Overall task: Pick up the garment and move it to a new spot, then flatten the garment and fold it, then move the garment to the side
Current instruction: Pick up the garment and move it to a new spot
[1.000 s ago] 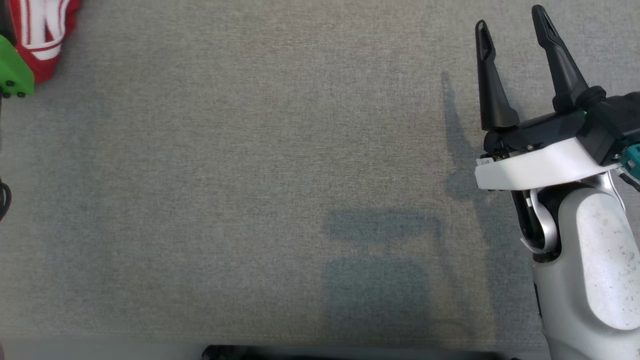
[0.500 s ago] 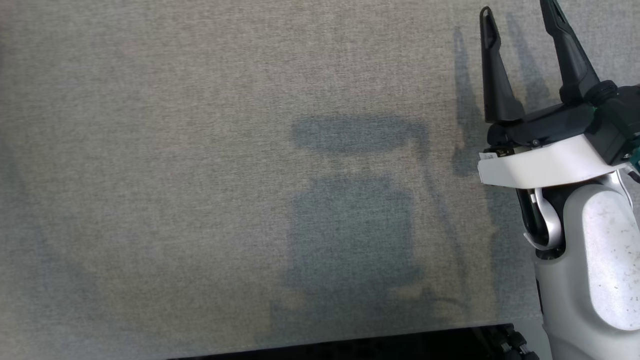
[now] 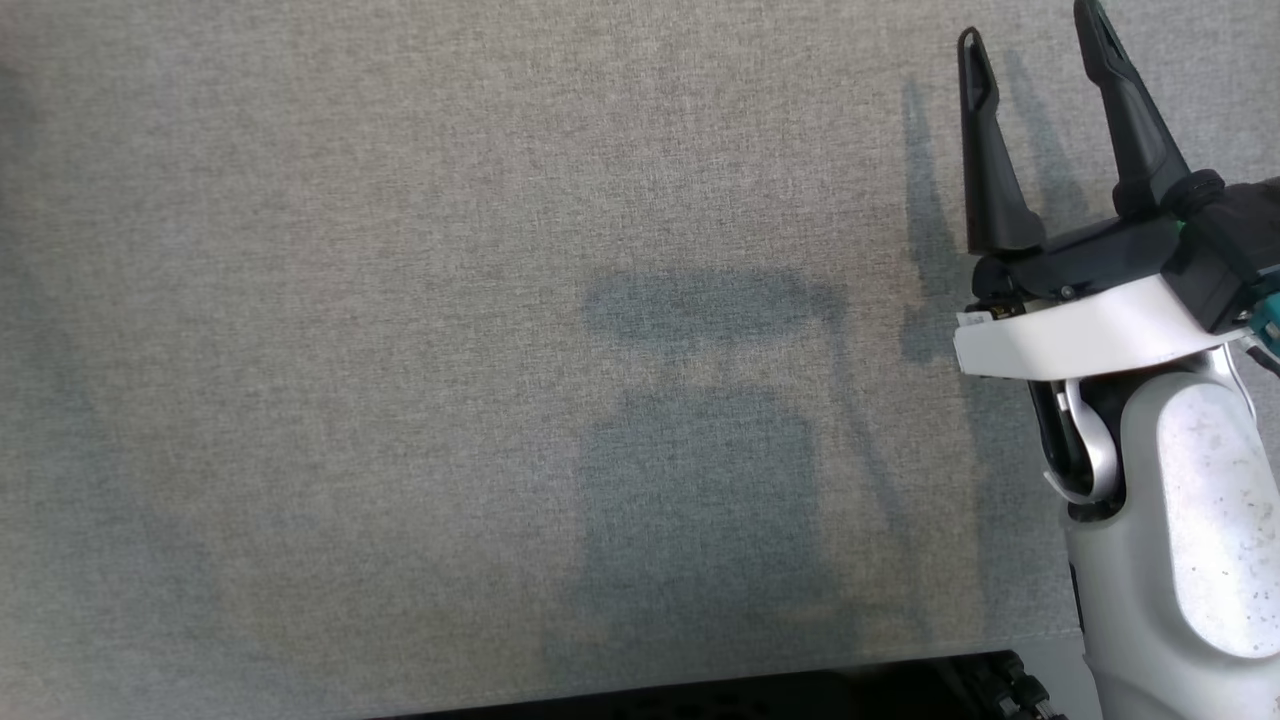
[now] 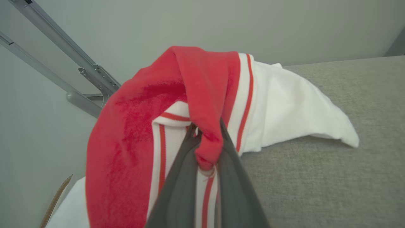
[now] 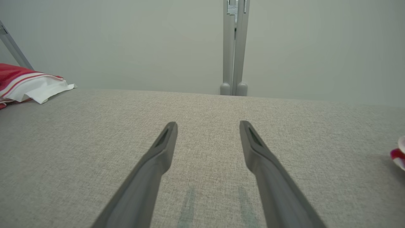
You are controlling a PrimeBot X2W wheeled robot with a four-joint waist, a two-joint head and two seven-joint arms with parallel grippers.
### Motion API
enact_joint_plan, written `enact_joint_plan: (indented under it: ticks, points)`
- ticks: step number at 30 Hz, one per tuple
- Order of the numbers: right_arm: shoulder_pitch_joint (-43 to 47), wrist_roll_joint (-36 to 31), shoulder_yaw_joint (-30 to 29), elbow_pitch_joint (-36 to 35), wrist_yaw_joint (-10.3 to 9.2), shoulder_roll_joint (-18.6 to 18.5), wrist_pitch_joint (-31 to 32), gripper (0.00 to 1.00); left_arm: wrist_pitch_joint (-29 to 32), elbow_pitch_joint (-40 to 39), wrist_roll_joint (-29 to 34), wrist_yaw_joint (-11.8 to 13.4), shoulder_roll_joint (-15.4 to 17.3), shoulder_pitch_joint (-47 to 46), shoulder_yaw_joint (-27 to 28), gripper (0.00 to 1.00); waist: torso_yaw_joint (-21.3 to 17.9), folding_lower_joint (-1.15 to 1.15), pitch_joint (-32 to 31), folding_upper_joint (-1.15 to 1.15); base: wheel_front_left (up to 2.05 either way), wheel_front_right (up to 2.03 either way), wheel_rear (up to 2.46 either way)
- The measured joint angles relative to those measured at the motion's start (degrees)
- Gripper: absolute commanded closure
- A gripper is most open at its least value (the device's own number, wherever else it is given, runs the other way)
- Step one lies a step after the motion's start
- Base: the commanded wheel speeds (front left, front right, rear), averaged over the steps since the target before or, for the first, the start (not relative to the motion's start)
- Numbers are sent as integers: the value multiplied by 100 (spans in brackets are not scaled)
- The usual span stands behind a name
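Finding: your left gripper (image 4: 207,134) is clenched on a bunched red fold of the garment (image 4: 133,136). The garment lies heaped at the far left corner of the tabletop (image 4: 316,177), and part of it appears to hang past the edge. Your right gripper (image 3: 1027,30) is released and empty over the tabletop's right side.

Recommendation: the step in hand is judged to be the pickup.
- Lift straight up until the trailing white corner clears the tabletop.
- Then carry the garment toward the bare middle.
- The pinch takes only a small tuck, so move slowly. A jerk could pull it free.

Materials:
- The garment looks like a soft, limp knit. It is red, with white bands edged by thin red stripes and a smoother white panel that tapers to a point.
- The tabletop is covered in coarse, matte grey weave, which is likely to drag on cloth.
- The fingers (image 4: 180,177) are dark, smooth and tapering.
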Motion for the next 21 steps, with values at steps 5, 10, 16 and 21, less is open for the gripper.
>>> enact_joint_plan:
  ticks: [5, 10, 16, 21]
  points:
    - [104, 63, -30, 182, 0, 0, -65, 0, -127, -124, -16, -209, -166, -7, -152, 100, 51, 0, -298, 0, 0, 0, 0]
    - [265, 149, -62, 378, 0, 0, -145, 0, -145, -374, -14, -330, -236, -43, -316, 100, 94, 0, -694, -1, 0, 0, 0]
    - [533, 415, -127, 655, 0, -2, -268, 0, 43, -815, 24, -404, -504, -40, -587, 100, 129, 0, -1252, -1, 0, 0, 0]
    - [740, 589, -109, 849, 0, -1, -361, 0, 412, -1234, -27, -470, -859, 198, -886, 100, 133, 0, -1721, -1, 0, 0, 0]
